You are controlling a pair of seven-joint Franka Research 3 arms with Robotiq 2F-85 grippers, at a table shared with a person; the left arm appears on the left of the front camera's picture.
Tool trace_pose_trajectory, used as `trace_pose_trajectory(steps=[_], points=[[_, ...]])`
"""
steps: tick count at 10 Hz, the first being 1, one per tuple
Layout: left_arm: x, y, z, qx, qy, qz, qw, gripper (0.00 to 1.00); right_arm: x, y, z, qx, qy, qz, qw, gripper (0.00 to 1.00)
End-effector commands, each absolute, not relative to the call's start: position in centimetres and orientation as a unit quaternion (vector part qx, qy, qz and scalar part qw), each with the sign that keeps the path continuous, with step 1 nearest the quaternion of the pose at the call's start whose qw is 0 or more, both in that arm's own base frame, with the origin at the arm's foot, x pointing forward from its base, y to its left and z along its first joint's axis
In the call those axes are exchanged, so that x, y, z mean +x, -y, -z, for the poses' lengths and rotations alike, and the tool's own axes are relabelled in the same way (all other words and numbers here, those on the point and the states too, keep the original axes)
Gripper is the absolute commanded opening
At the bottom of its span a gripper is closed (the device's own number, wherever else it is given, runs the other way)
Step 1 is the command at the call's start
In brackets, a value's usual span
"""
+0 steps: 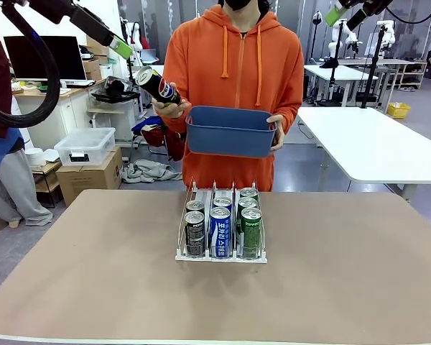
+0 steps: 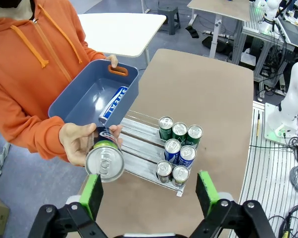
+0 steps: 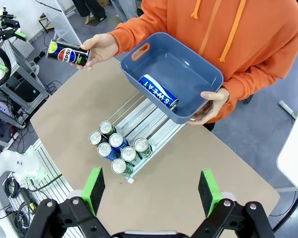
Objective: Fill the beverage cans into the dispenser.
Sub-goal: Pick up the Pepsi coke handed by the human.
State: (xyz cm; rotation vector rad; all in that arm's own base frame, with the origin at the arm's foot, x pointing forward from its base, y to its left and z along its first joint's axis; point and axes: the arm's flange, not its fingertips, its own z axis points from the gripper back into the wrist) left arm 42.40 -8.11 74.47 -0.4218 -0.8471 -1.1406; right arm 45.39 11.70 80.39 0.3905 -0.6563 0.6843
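The person across the desk (image 1: 330,273) holds out a slim black drink can with a silver top (image 1: 158,85), tilted, its lower end in one hand (image 1: 171,109). Seven more cans (image 1: 220,226) stand in the clear wire-divided dispenser (image 1: 221,257). I'd judge it smooth and thin-walled, firm if full yet slippery and easily dented, so best taken across its bare upper body. Both arms' jaws are spread wide and empty. The can hangs just ahead of the left arm's jaws, nearer one finger than centred, and well apart from the right arm's jaws.
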Motion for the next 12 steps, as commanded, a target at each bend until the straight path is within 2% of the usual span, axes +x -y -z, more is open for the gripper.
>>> trace_pose_trajectory(steps=[1, 2, 4, 10, 12], points=[[43.8, 8.6, -73.2, -0.168, 0.364, 0.537, 0.743, 1.00, 45.3, -11.6, -80.4, 0.187, 0.313, -0.329, 0.871, 1.00], [44.6, 9.5, -72.1, -0.122, 0.371, 0.524, 0.757, 1.00, 45.3, -11.6, -80.4, 0.187, 0.313, -0.329, 0.871, 1.00], [45.8, 9.2, -71.4, -0.063, 0.387, 0.528, 0.754, 1.00, 45.3, -11.6, -80.4, 0.187, 0.313, -0.329, 0.871, 1.00], [47.4, 9.2, -69.5, -0.135, 0.400, 0.508, 0.751, 1.00, 45.3, -11.6, -80.4, 0.187, 0.313, -0.329, 0.871, 1.00], [47.9, 9.5, -68.9, -0.137, 0.411, 0.498, 0.751, 1.00, 45.3, -11.6, -80.4, 0.187, 0.313, -0.329, 0.871, 1.00]])
